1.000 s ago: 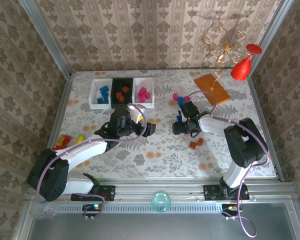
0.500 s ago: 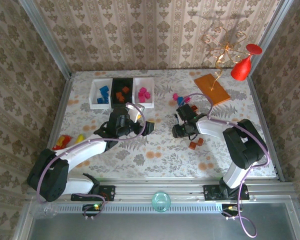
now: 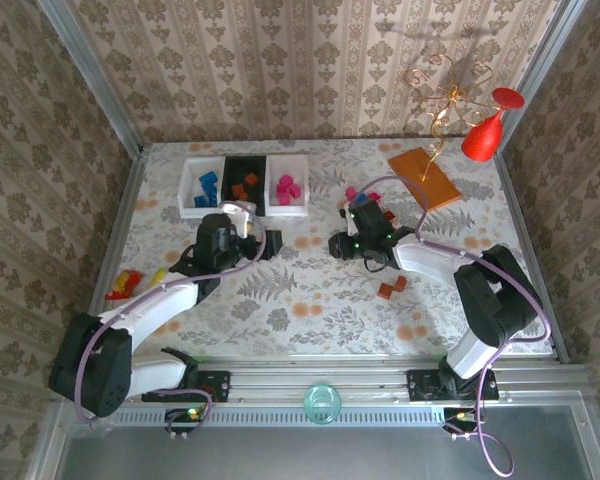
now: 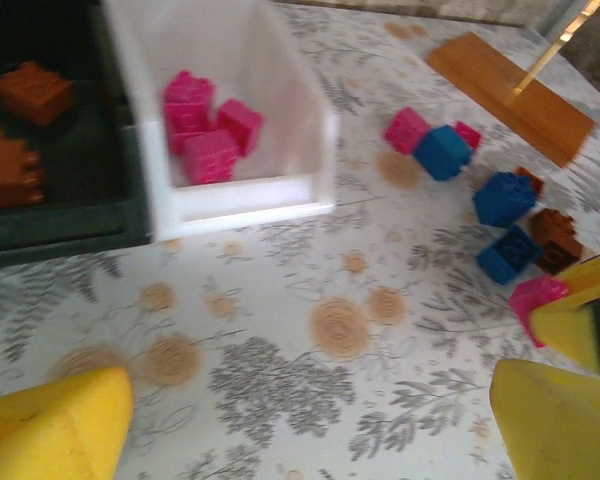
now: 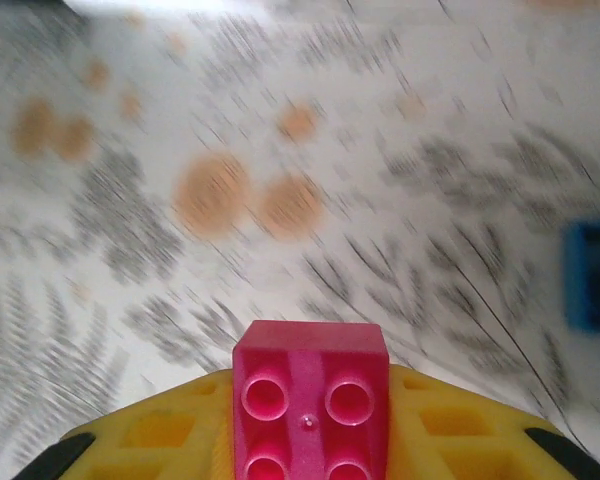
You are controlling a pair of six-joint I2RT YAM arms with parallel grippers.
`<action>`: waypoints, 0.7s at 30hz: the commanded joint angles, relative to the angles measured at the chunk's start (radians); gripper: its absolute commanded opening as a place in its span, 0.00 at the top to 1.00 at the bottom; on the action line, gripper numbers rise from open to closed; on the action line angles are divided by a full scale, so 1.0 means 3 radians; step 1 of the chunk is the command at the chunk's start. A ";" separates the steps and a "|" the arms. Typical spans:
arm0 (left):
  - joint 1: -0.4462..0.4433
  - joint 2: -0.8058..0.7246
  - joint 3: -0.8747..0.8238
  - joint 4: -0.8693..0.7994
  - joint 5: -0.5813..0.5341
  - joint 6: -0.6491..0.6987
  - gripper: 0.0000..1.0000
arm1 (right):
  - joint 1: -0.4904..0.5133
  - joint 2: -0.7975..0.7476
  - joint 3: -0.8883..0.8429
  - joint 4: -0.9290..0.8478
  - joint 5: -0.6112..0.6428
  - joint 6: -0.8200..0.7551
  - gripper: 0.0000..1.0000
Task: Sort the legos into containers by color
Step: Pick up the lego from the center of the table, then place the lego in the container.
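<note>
place: lab test booth | cues: wallpapered panels (image 3: 280, 60), aluminium frame (image 3: 280, 378), floral tablecloth (image 3: 310, 290)

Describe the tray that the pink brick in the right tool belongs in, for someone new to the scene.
On the far left part of the table sits a row of three trays. Take the one at the row's right end, nearest the right tool and its pink brick. It is white like the left tray, but holds pink bricks, not blue bricks; the middle tray is black.

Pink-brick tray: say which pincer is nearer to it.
Left. The left pincer sits just in front of the tray; the right pincer, holding a pink brick, is farther off to the tray's right.
</note>
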 commanded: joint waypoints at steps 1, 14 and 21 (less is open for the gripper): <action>0.0129 -0.0105 -0.0093 0.0183 0.0188 -0.0204 0.07 | 0.0054 0.0196 0.0337 0.0608 -0.0178 0.0307 0.65; 0.0141 -0.0241 -0.0117 0.0155 0.0190 -0.0058 0.07 | 0.0052 0.1695 0.2481 0.0077 0.0372 0.0245 0.58; 0.0126 -0.0231 -0.0102 0.0158 0.0225 -0.0059 0.07 | -0.0004 0.2107 0.3465 -0.0544 0.0764 -0.0092 0.47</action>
